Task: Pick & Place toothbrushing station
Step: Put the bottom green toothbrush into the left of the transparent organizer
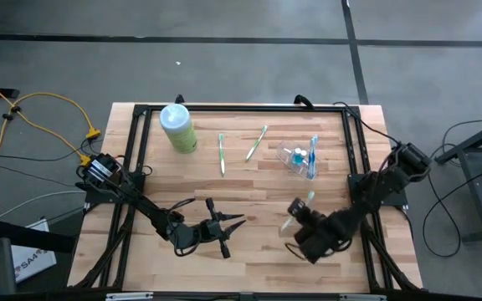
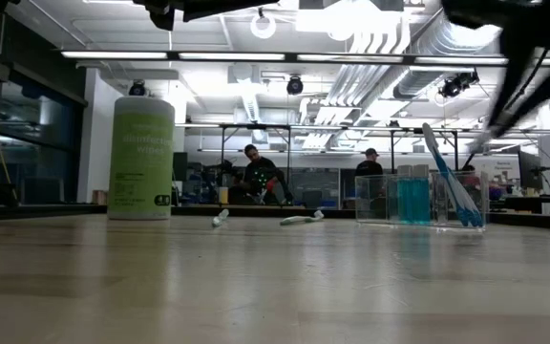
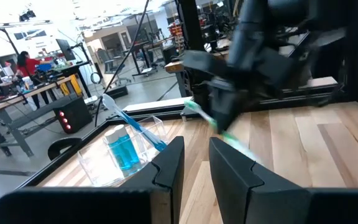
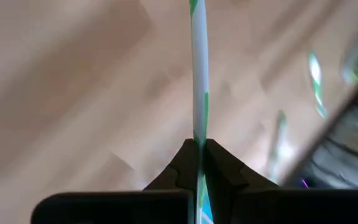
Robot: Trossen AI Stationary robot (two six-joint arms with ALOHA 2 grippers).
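The toothbrushing station (image 1: 298, 157) is a small clear holder standing on the table at the right; a blue toothbrush (image 1: 313, 155) leans in it. It also shows in the low view (image 2: 418, 197) and the left wrist view (image 3: 124, 151). My right gripper (image 1: 298, 219) is near the table's front right, shut on a green-and-white toothbrush (image 4: 197, 74). My left gripper (image 1: 229, 234) is open and empty at the front middle, its fingers (image 3: 166, 168) pointing toward the station. My right gripper pinches the toothbrush's handle (image 4: 199, 144) between its two fingers. The toothbrush runs across the fingers, sticking out on both sides. In the left wrist view it slants (image 3: 219, 127) and is lifted clear of the table.
A pale-green bottle with a white cap (image 1: 178, 128) stands at the far left. Two green toothbrushes (image 1: 222, 154) (image 1: 256, 142) lie flat on the table between bottle and station. A black frame (image 1: 241, 107) rims the table. People sit in the room beyond (image 2: 256, 172).
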